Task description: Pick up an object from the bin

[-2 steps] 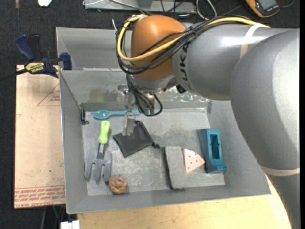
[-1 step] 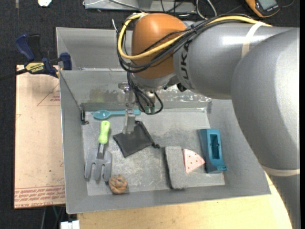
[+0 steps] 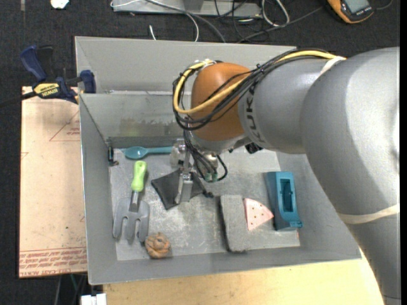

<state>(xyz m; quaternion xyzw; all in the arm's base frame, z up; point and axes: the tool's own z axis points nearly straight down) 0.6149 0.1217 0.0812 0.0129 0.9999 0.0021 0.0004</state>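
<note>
Claw (image 3: 186, 186): lowered into the middle of the bin (image 3: 127, 110), below the orange wrist cover (image 3: 216, 103), with yellow and black cables (image 3: 183, 97) looped round that cover. Tip down close to the bin floor. Opening width: cannot be told from this view. Likewise cannot be told whether anything is gripped.

Nearest item: a dark grey, flat, roughly triangular piece (image 3: 165, 188). Lying on the floor at mid-bin, directly at the claw and extending to its left. Right edge met or overlapped by the claw tip; actual contact not discernible.

Other contents, left half of the bin:
- Teal spoon (image 3: 143, 151), lying along the foot of the far wall, bowl to the left, far-left of the claw.
- Garden fork (image 3: 133, 202) with green handle and grey tines, left of the dark piece, handle toward the far side, tines toward the near side.
- Brown knotted lump (image 3: 158, 244), near the near wall, just right of the fork tines.

Other contents, right half of the bin:
- Grey rectangular block (image 3: 232, 230), near-right of the claw.
- Pink wedge (image 3: 257, 215), resting against the right side of that block.
- Teal rectangular block (image 3: 283, 199) with a slot in its top, just right of the wedge, beside the right wall.
</note>
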